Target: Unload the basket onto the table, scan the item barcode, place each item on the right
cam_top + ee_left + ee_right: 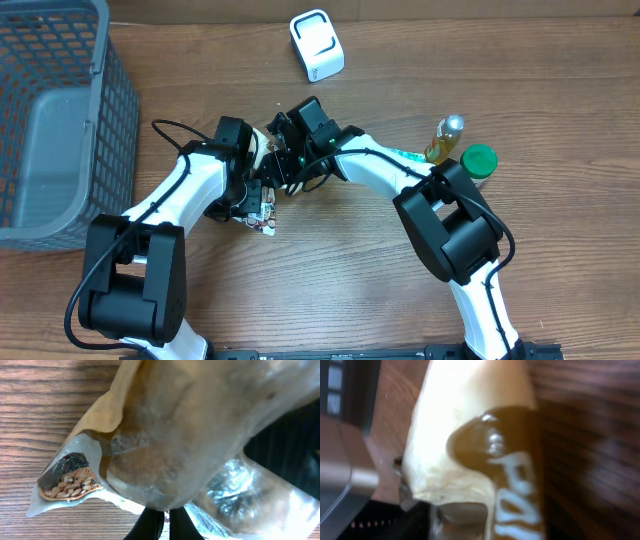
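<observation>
The item is a tan and clear snack pouch (170, 435) with a picture of nuts on one corner. It hangs above the table between both arms, and its lower end (264, 222) and some of its upper part show in the overhead view. My left gripper (166, 512) is shut on the pouch's edge, its dark fingers pinched together. My right gripper (287, 163) is pressed in from the other side. In the blurred right wrist view the pouch (470, 425) fills the middle of the frame and one dark finger (415, 520) rests against it; the other finger is hidden. The white barcode scanner (317, 45) stands at the back.
A grey mesh basket (110, 110) takes up the left side of the table. At the right stand a yellow bottle (447, 138) and a green-capped container (478, 160), close to the right arm's elbow.
</observation>
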`<state>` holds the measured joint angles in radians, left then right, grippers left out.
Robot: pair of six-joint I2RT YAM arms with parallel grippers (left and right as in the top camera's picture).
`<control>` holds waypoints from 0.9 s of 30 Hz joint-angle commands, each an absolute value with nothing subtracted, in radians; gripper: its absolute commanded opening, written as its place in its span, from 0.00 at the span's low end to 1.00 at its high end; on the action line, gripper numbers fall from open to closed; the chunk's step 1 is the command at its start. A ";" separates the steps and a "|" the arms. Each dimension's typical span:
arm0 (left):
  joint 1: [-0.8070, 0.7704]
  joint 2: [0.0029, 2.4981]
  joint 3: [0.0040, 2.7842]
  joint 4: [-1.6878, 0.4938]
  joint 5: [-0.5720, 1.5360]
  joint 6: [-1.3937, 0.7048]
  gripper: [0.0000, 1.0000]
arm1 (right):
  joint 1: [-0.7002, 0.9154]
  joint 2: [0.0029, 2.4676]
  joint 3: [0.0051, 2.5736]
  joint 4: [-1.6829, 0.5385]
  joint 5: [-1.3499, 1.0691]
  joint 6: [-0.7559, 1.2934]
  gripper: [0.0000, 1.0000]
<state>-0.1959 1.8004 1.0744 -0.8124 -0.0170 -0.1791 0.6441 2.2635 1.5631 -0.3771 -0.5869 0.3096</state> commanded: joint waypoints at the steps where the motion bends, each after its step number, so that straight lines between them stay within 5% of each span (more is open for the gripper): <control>1: -0.191 1.874 1.034 -0.791 -0.063 -0.156 0.04 | 0.656 2.285 1.557 -0.356 -0.646 0.307 0.40; 15: -0.190 1.869 1.043 -0.803 -0.042 -0.153 0.04 | 0.627 2.241 1.557 -0.408 -0.706 0.231 0.06; 27: -0.183 1.648 1.233 -0.868 0.024 -0.177 0.04 | 0.579 2.172 1.557 -0.525 -0.645 0.181 0.04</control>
<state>-0.1955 1.7538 1.1404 -0.8703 0.0246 -0.1757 0.6006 2.2276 1.5623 -0.5110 -0.6544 0.2081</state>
